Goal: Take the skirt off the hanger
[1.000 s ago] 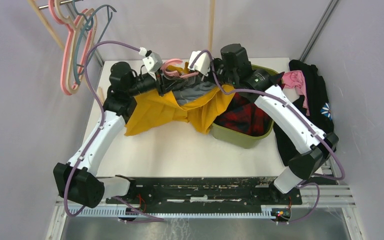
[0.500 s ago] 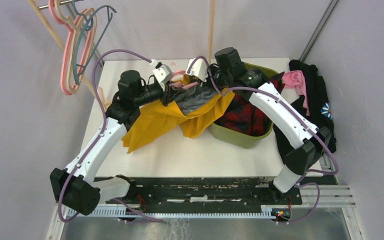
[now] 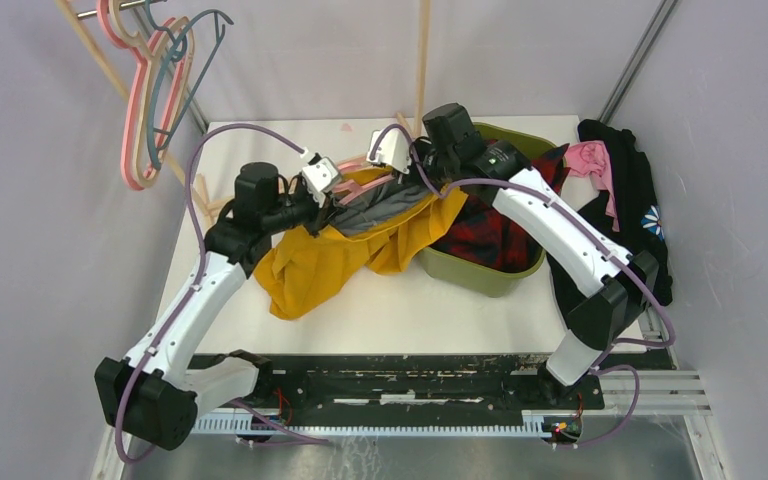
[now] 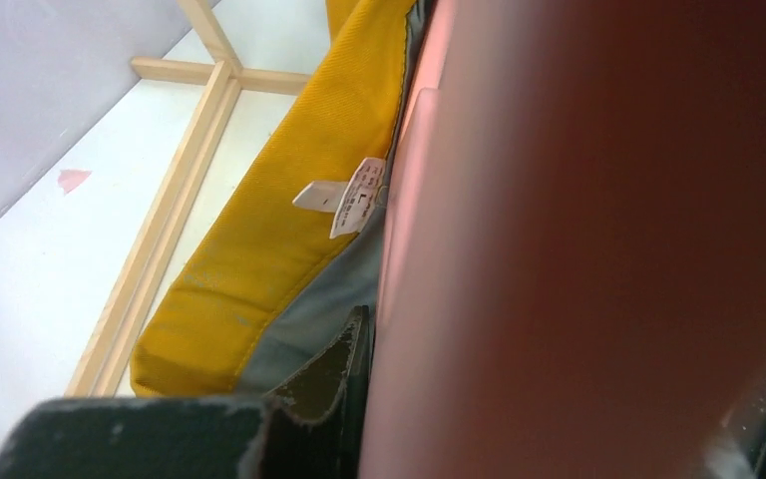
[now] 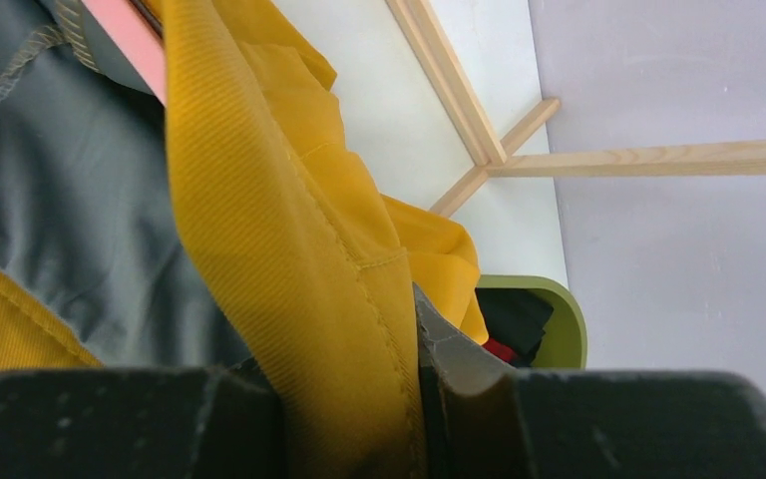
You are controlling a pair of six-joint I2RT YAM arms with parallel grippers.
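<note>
Your left gripper [image 3: 333, 189] is drawn narrow around the pink hanger [image 4: 578, 249]. In the left wrist view the hanger's bar fills the gap between the fingers and lies against the dark finger [image 4: 331, 399] at the bottom. Your right gripper [image 3: 415, 178] is pinched on the yellow skirt [image 3: 330, 265], and the right wrist view shows the ribbed waistband squeezed between its two fingers. The skirt hangs between the two grippers over the far middle of the table [image 3: 410, 310]. Its grey lining faces up along the top edge, and the yellow cloth is bunched and sagging down to the tabletop on the left side. A white label [image 4: 351, 190] sits on the inside of the waistband, just beside the hanger. The right end of the skirt drapes against the green bin [image 3: 480, 280], which holds a red plaid cloth [image 3: 490, 235]. A wooden frame [image 4: 160, 230] lies on the table at the far side behind the skirt. Dark clothes [image 3: 640, 200] are heaped at the right edge, and spare hangers [image 3: 150, 100] hang at the far left.
</note>
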